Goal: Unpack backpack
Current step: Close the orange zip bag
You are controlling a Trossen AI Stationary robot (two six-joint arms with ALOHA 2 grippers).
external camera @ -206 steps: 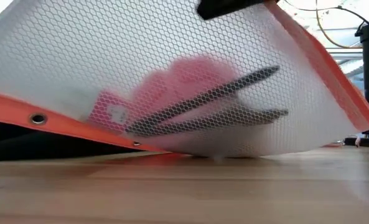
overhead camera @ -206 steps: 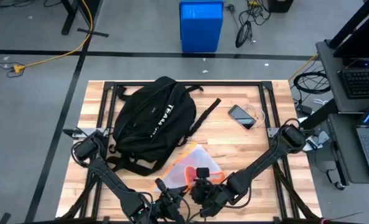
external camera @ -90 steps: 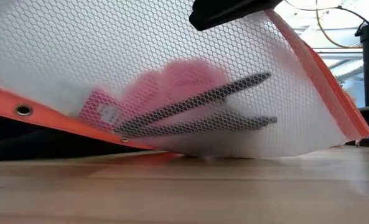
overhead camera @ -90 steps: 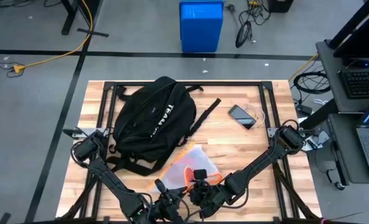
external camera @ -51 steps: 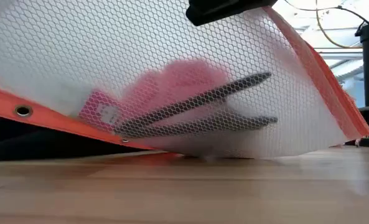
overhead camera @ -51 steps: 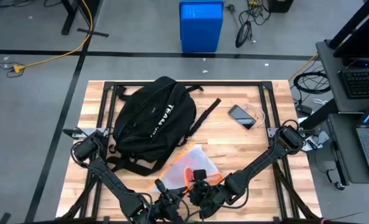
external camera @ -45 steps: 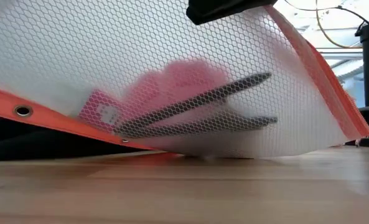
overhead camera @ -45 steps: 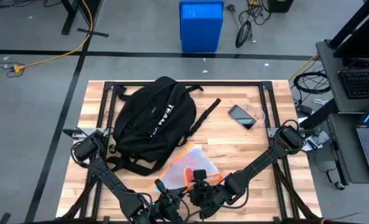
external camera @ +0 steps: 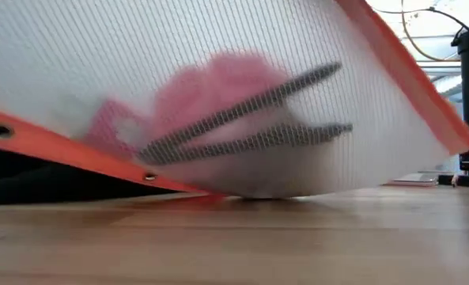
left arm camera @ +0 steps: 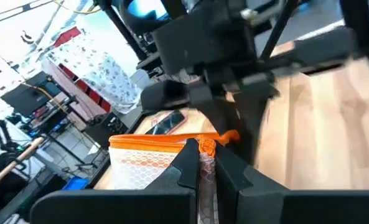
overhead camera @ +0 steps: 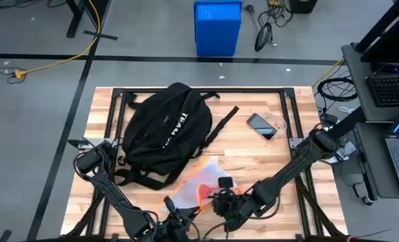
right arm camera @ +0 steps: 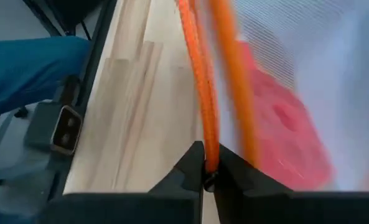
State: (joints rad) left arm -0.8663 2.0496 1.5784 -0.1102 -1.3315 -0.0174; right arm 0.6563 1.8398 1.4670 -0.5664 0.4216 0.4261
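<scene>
The wooden table (overhead camera: 266,158) carries everything here, and the biggest thing on it is the black backpack (overhead camera: 165,131), lying flat on the far-left part of the top with its white lettering facing up and its black straps (overhead camera: 142,176) trailing toward the near edge. Just beside the backpack's near-right corner, at the near middle of the table, lies a white mesh pouch (overhead camera: 198,180) edged in orange, its far corner close to the backpack; in the low view the pouch (external camera: 218,95) fills most of the picture, tilted with its lower part resting on the wood, and shows a pink shape (external camera: 210,95) and two dark pens (external camera: 250,119) through the mesh. The left gripper (left arm camera: 201,167) is at the near edge, left of the pouch's near end, its fingers (left arm camera: 185,168) pressed together on the pouch's orange zipper edge (left arm camera: 165,140). The right gripper (right arm camera: 204,167) is at the pouch's near-right side, its fingers (right arm camera: 190,163) pinched tight on the orange trim (right arm camera: 200,93), with the pink item (right arm camera: 277,124) visible behind the mesh. Well apart, on the far-right part of the table, a dark smartphone (overhead camera: 261,125) lies flat. Beyond the table's far edge a blue bin (overhead camera: 217,28) stands on the floor.
</scene>
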